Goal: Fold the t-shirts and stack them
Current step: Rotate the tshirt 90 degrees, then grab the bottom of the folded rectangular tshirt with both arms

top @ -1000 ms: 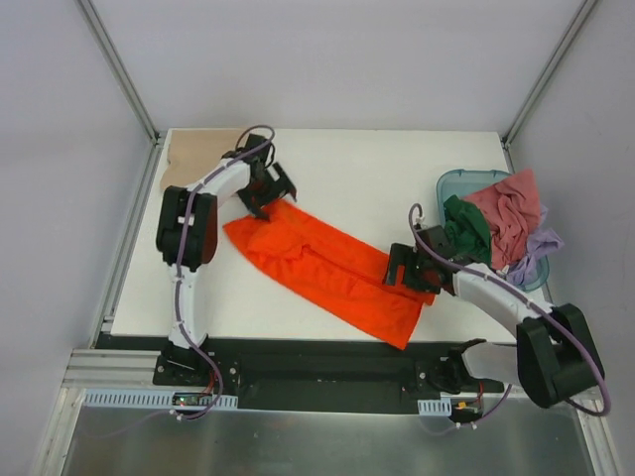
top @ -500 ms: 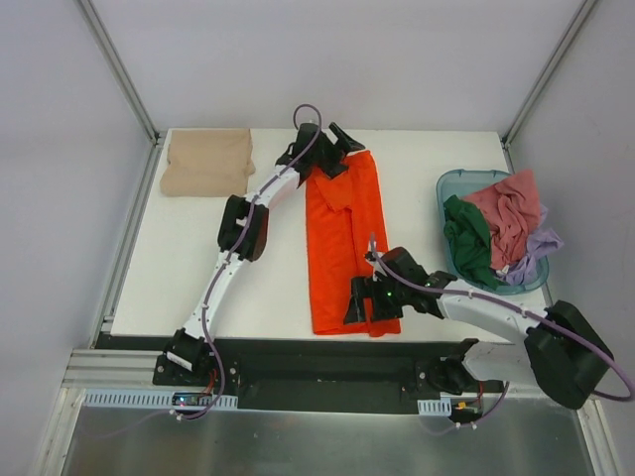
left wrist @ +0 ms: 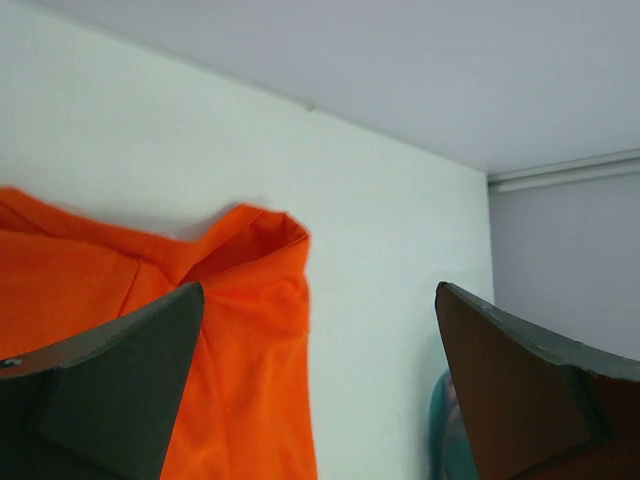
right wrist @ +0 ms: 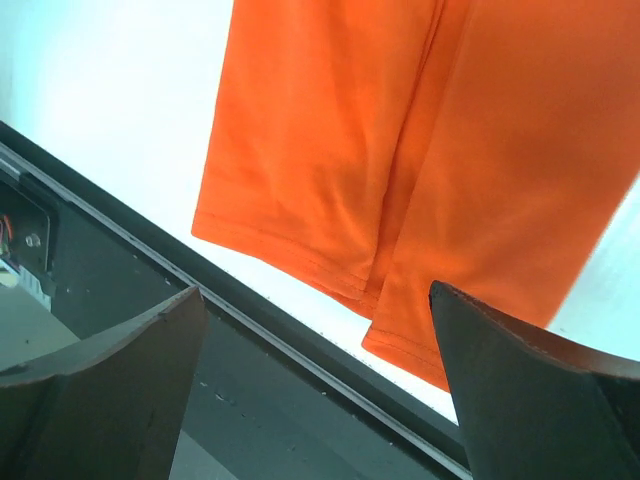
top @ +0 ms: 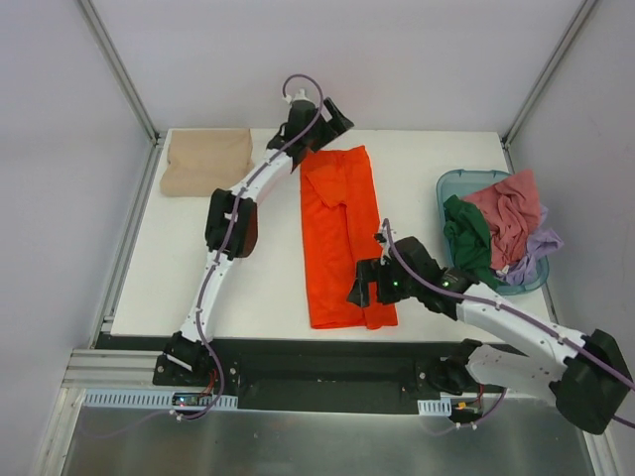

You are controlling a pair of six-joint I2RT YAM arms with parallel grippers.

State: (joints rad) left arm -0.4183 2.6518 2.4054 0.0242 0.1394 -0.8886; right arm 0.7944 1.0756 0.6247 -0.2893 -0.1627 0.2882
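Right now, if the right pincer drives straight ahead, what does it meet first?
Probably the near hem of the orange t-shirt; the open right pincer aims at it, by the table edge. Depth is unclear.

Layout from above. The flat shirt (top: 342, 238) lies lengthwise on the middle of the table (top: 268, 273), one end near the far edge, the other near the near edge. The folded shirt (top: 206, 162) lies in the far left corner, well apart from it. The tub (top: 451, 182) stands at the right edge, to the right of the flat shirt. A heap of shirts (top: 501, 223) lies in it and spills over its right rim. My left gripper (top: 322, 129) is at the flat shirt's far end, and my right gripper (top: 369, 290) is over the right side of its near end.
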